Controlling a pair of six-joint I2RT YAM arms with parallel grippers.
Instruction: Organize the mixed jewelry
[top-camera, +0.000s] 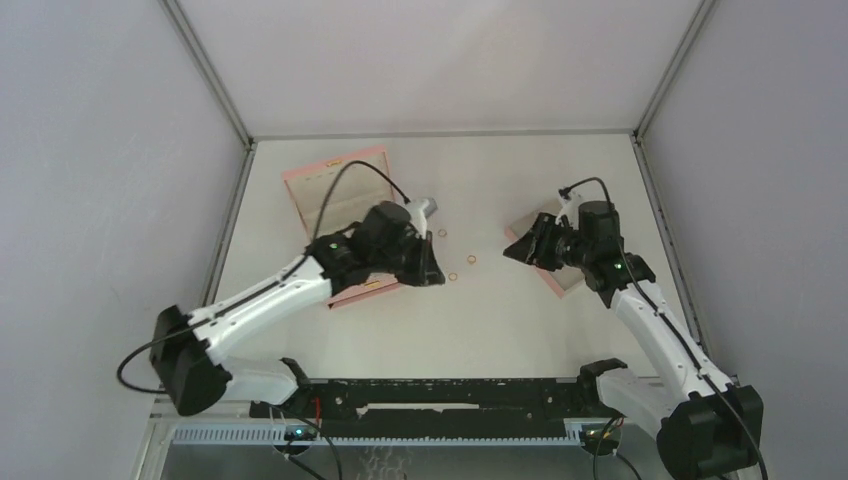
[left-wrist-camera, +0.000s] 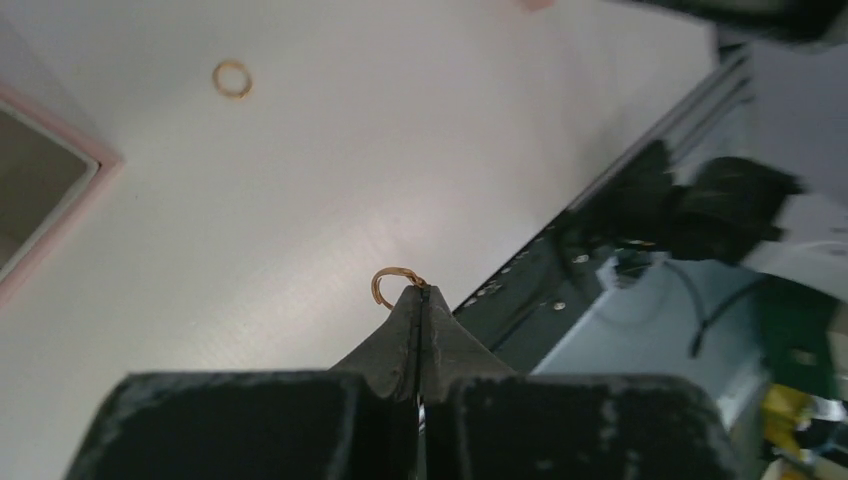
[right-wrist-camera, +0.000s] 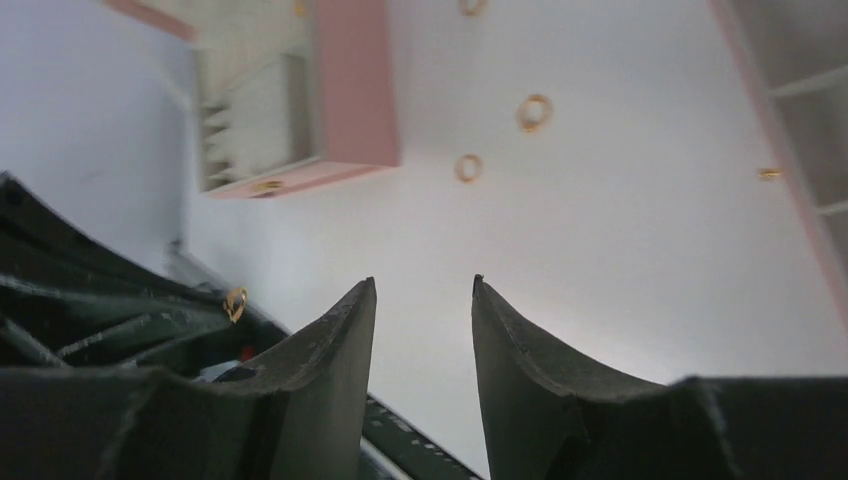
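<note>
Of the mixed jewelry, one thin copper ring (left-wrist-camera: 393, 279) sticks out of the tips of my left gripper (left-wrist-camera: 421, 291), which is shut on it well above the white table. In the top view that gripper (top-camera: 436, 276) sits right of the pink box (top-camera: 335, 190). Three more rings lie loose on the table nearby (top-camera: 442, 233), (top-camera: 468, 260), (top-camera: 452, 276); one ring (left-wrist-camera: 232, 78) shows in the left wrist view. My right gripper (right-wrist-camera: 422, 285) stands open and empty, apart from the rings (right-wrist-camera: 534, 112), (right-wrist-camera: 468, 167). In the top view it (top-camera: 510, 252) hovers right of them.
The pink box with its beige compartmented tray (right-wrist-camera: 350, 90) lies at the left. A second pink-edged part (top-camera: 555, 280) lies under my right arm. The black rail (top-camera: 440, 395) runs along the table's near edge.
</note>
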